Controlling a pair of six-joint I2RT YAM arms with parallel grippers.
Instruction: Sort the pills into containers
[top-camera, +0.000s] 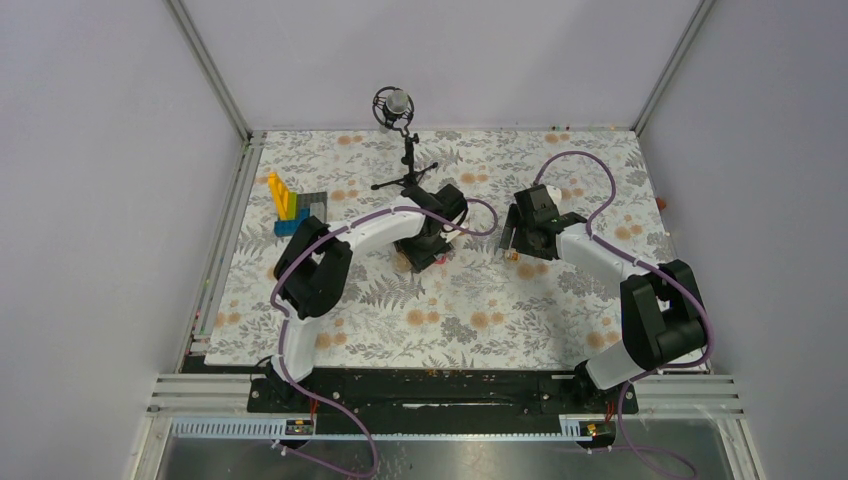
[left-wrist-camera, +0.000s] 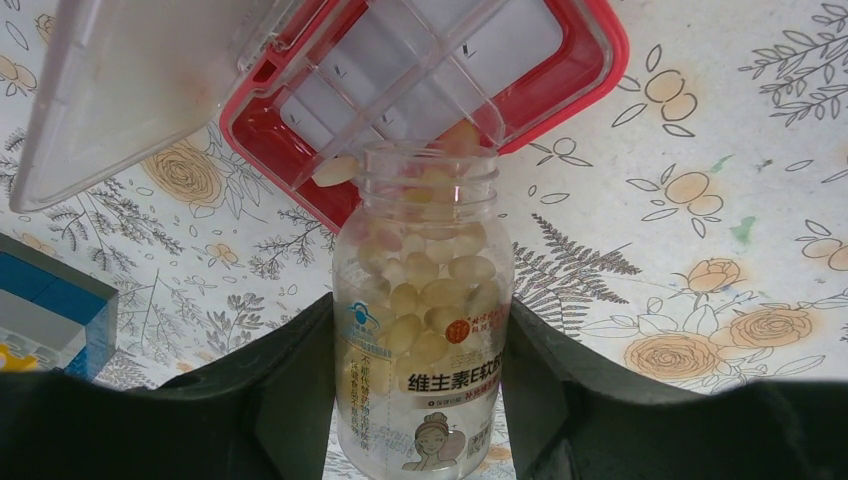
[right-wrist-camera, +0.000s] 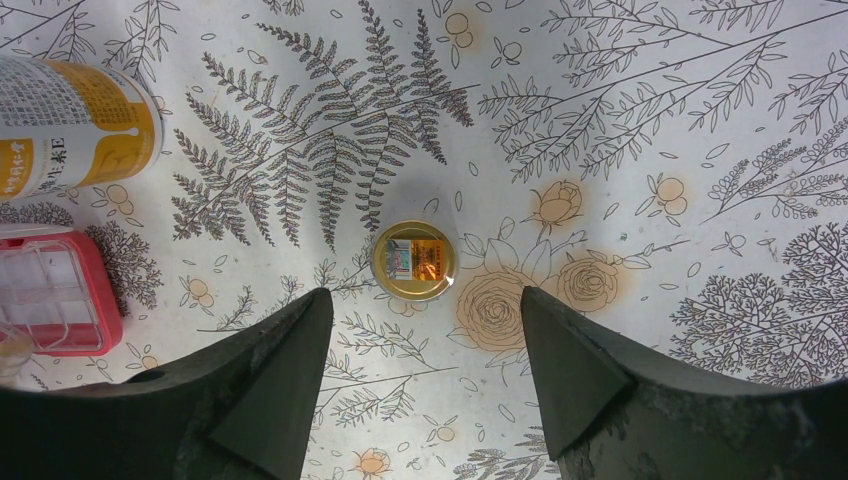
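Item: clear yellowish bottle (left-wrist-camera: 420, 330), uncapped, at the centre of the left wrist view, clamped round its labelled body by the left claw (left-wrist-camera: 420, 385). By its look it is light, rigid and smooth-walled, likely to slip or twist if squeezed weakly. The mid-body hold below the shoulder seems the sound place. Contents: pills (left-wrist-camera: 425, 290), pale glossy ovals crowding towards the neck. They are probably soft-shelled and quick to roll, so better poured than pinched. Receiver: compartment box (left-wrist-camera: 600, 60), red-rimmed, in the upper centre of that view, its clear lid (left-wrist-camera: 120, 90) swung open to upper left. One pill (left-wrist-camera: 335, 170) sits at the box edge just beside the bottle mouth. The box looks thin and light and would probably slide on the flowered cloth of the worktop (left-wrist-camera: 720, 200) if nudged. Left arm pose: reached forward to mid-cloth in the top view, wrist apparently tipped so the bottle mouth meets the box. Right claw (right-wrist-camera: 422, 300): jaws apart and empty, pointing down over a small gold cap (right-wrist-camera: 414, 260) on the cloth. An orange-labelled bottle (right-wrist-camera: 70, 125) lies at upper left of the right wrist view.
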